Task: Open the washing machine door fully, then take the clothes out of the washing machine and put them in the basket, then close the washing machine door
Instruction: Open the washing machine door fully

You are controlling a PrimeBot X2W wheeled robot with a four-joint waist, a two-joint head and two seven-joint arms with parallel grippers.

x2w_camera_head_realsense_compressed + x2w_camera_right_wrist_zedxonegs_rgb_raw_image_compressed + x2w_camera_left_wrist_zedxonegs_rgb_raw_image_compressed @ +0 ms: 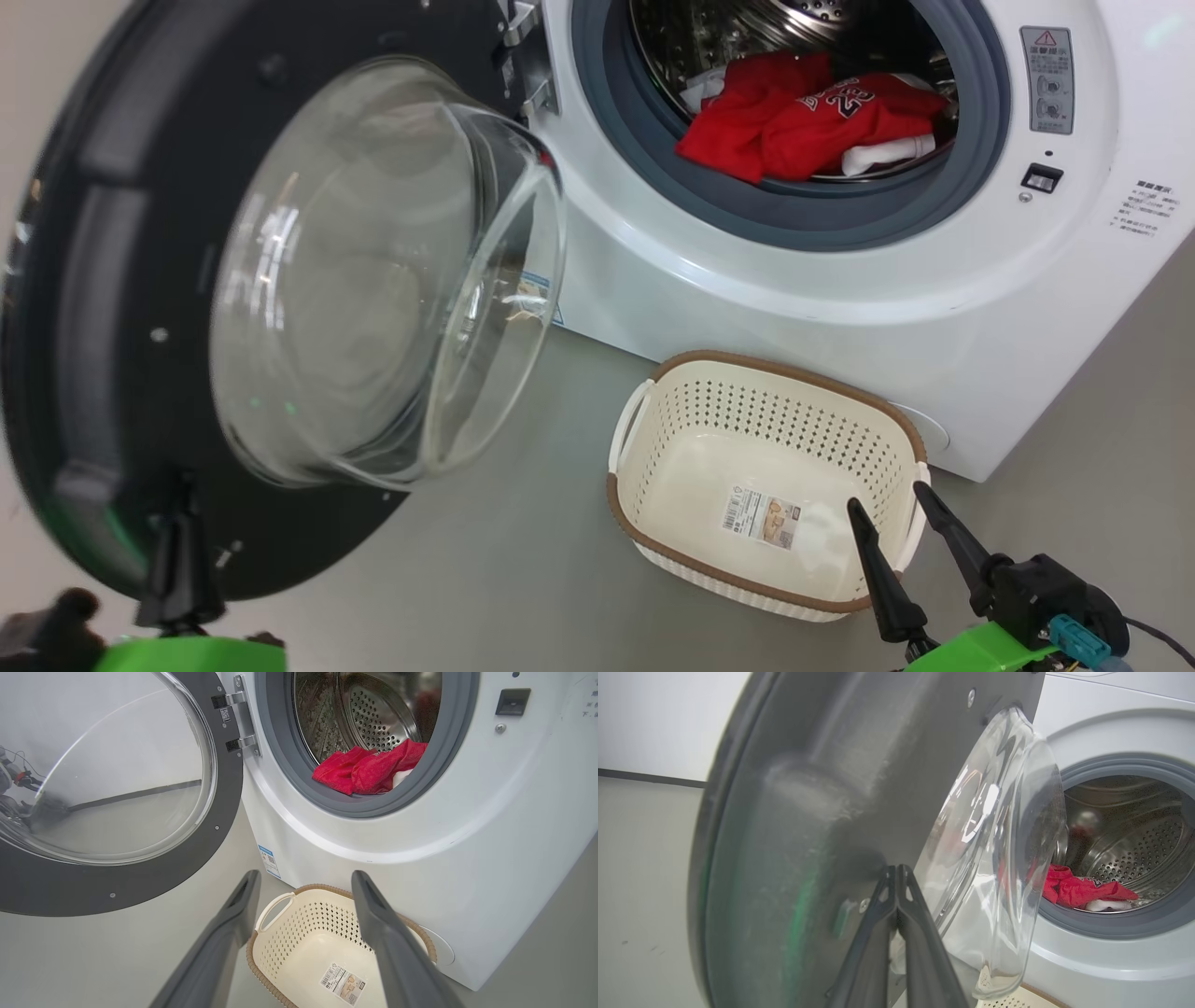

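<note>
Grey floor (523,560) carries washing machine (840,308) and basket (747,411), perhaps touching

Long black fingers (882,579), green wrist casings (971,651)

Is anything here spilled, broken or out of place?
Nothing stands out. The door hangs open and whole, the clothes lie bunched in the drum, and the basket stands upright on the floor.
</note>
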